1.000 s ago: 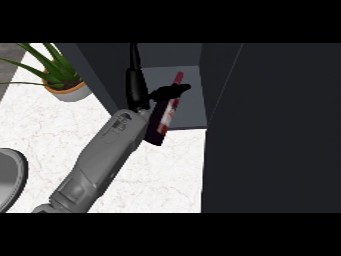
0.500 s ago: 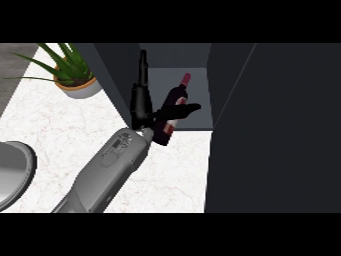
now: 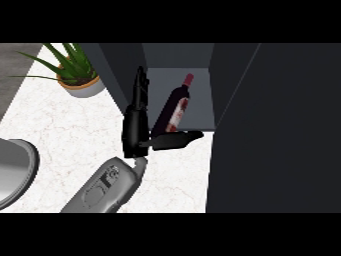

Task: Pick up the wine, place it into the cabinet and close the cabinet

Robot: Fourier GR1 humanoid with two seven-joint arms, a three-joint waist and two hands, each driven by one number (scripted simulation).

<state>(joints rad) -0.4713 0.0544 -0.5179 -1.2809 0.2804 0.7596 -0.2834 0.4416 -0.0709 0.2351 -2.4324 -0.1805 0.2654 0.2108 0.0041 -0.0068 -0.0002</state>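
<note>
The dark wine bottle [image 3: 175, 107], with a red cap and a pale label, leans inside the open cabinet [image 3: 199, 98], neck pointing to the back. My left hand [image 3: 135, 134] stands just left of it at the cabinet's mouth. Its fingers [image 3: 139, 95] are straight along the cabinet's left wall, and its thumb [image 3: 177, 140] reaches out under the bottle's base. The hand looks open, no longer wrapped round the bottle. My right hand shows nowhere in the head view.
The cabinet's dark door [image 3: 291, 130] stands open and fills the right side. A potted green plant [image 3: 78, 76] sits on the white marble counter [image 3: 62, 130] at the back left. A grey round basin [image 3: 3, 175] lies at the left edge.
The bottle has stayed where it was in the cabinet and now rests there. My left hand's fingers have straightened off it, and the forearm has drawn back a little.
</note>
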